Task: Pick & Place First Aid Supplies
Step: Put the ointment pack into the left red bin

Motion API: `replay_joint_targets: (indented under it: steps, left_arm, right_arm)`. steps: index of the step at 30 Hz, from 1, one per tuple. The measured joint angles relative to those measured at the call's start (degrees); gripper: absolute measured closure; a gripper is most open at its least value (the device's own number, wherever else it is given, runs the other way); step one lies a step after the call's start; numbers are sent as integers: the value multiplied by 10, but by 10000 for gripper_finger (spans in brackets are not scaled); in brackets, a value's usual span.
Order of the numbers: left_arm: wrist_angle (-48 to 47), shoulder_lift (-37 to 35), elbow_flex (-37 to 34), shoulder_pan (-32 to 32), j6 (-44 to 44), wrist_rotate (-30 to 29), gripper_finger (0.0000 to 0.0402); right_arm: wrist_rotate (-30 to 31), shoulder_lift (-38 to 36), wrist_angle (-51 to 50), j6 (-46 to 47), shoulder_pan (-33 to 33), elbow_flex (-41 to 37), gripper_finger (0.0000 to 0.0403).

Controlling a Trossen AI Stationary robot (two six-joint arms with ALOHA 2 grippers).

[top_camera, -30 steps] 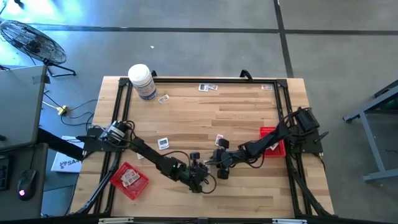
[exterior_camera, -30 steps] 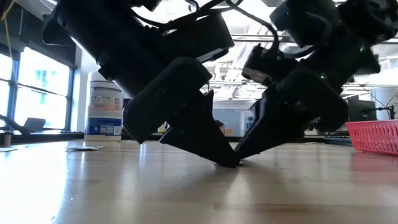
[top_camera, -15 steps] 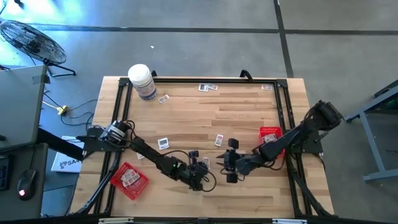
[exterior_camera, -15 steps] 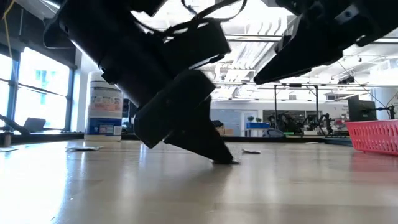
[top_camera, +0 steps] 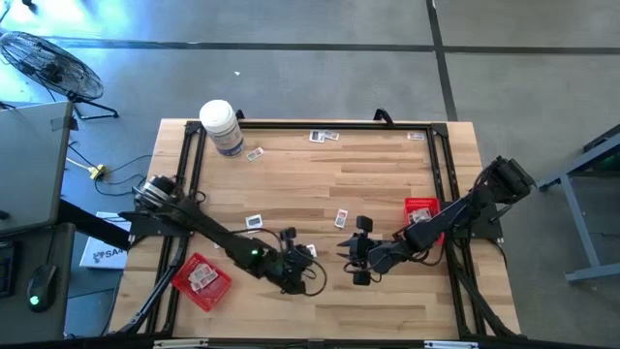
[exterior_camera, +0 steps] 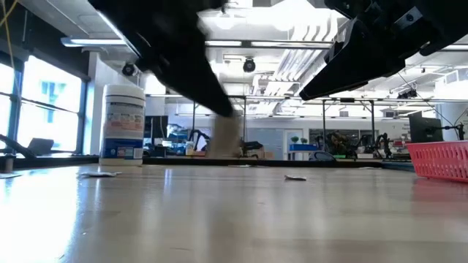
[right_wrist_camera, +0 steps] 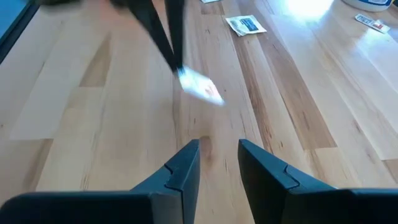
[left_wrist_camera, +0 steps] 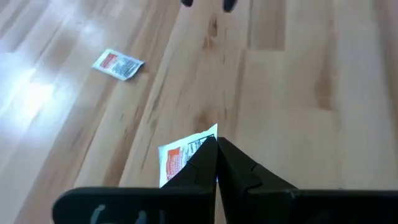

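Note:
The first aid supplies are small flat packets scattered over the wooden table. One white packet with red print [left_wrist_camera: 181, 155] is lifted off the table, and my left gripper [left_wrist_camera: 216, 149] is shut on it near the table's middle front [top_camera: 304, 254]. In the low view the packet [exterior_camera: 227, 135] shows as a blur under the dark fingers. My right gripper [right_wrist_camera: 217, 149] hovers open just to its right [top_camera: 356, 258], with nothing between its fingers. Other packets lie flat on the wood [top_camera: 254, 223] [top_camera: 341, 217] [top_camera: 256, 153]. My left gripper pinches the packet by its edge [left_wrist_camera: 204, 142] between its two fingertips. The fingers slant down at it from the table's left side. The packet hangs below the fingertips, clear of the table.
A white jar [top_camera: 222, 126] stands at the far left corner. A red tray [top_camera: 201, 279] holding packets sits at the near left, and a second red tray [top_camera: 423, 218] sits at the right under my right arm. More packets lie along the far edge [top_camera: 325, 136] [top_camera: 417, 136].
My left gripper has shut on the packet on the table, then risen and drawn a little toward the left edge, lifting the packet clear. My right gripper has risen and pulled back toward the right edge, away from the left gripper, and has then kept still.

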Motion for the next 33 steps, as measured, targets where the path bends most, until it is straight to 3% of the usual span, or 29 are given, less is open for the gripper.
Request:
replay_joint_targets:
  steps: [8,16,26,33]
  left_arm:
    - [-276,-135,0,-92,-147,21,401]
    - [-509,-192,0,-228,-431,139,402]
    - [-551,-179,-7,-340,-638,159,401]
    - [-545,-136,-80,-350,-713,250,401]
  right_arm:
    - [14,0,-2,0,0,0,299]
    - [29,0,0,0,-1,0,299]
    - [27,0,0,10,-11,0,300]
    - [-42,0,0,2,-21,0,300]
